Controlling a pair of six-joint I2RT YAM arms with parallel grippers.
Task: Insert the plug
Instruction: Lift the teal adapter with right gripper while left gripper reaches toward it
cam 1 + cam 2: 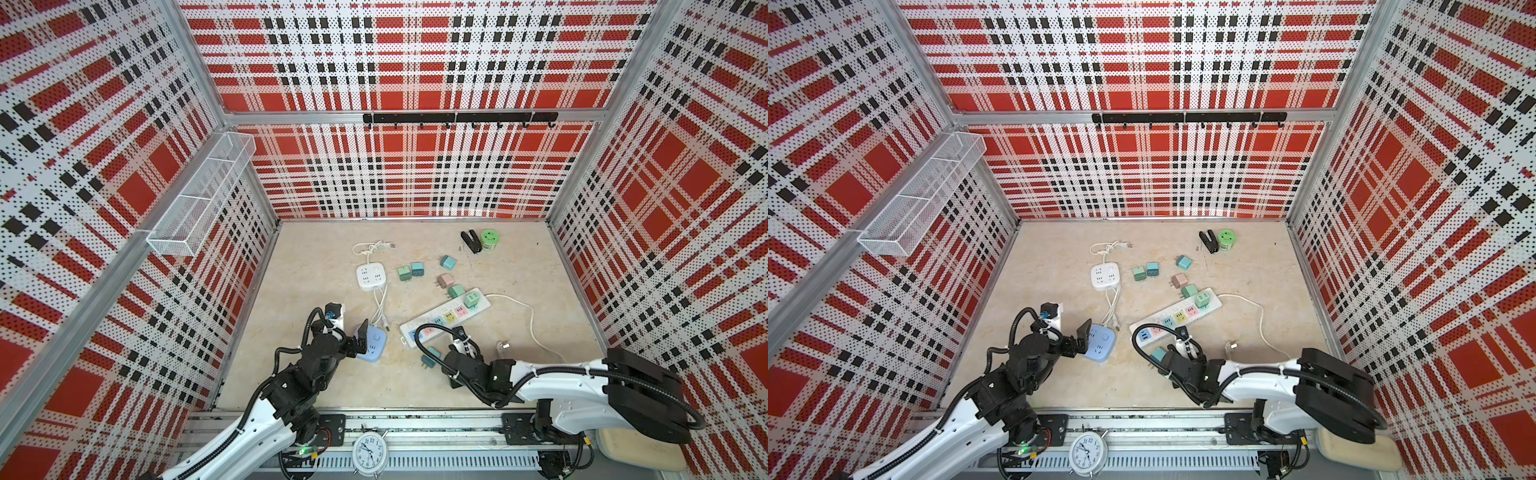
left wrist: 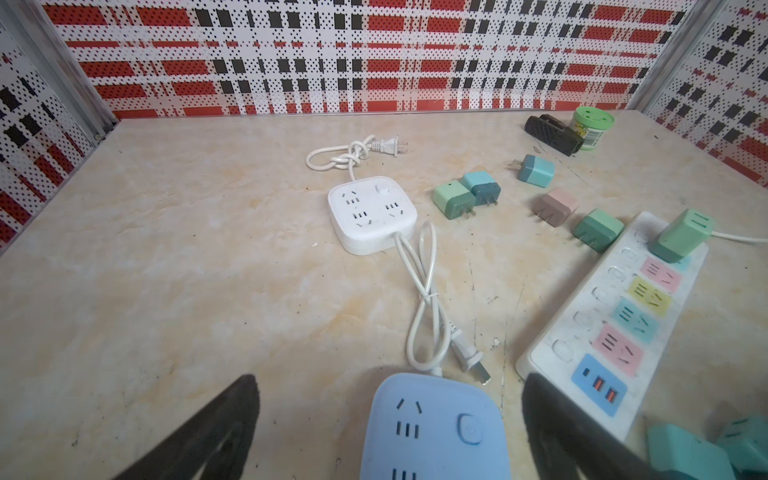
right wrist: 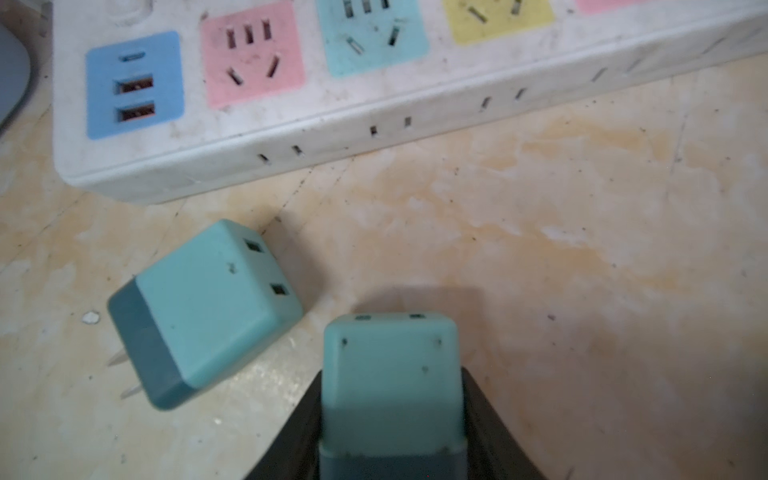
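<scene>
A beige marbled tabletop is seen in both top views, and a long white power strip is laid across it at a slant. Coloured socket panels are set along the strip, with a blue USB panel at its near end. A mint-green adapter is seated in the strip's far socket.

Off the strip's USB end, on the left arm's side, a pale blue square socket block is laid flat. The left gripper is poised at it with the fingers spread wide, one to each side of the block, and nothing is gripped.

On the near side of the strip's USB end, the right gripper is closed on the teal plug. The plug's sides are flanked tightly by the two black fingers. Its pale port end is pointed toward the strip and its darker end is tucked back between the jaws, so the prongs are hidden. Bare tabletop is seen between plug and strip.

A second teal adapter is laid on its side just beside the held plug, close to the strip's side wall, with its prongs pointed away from the strip. Beyond the strip a white square socket block and a pink adapter are laid loose
</scene>
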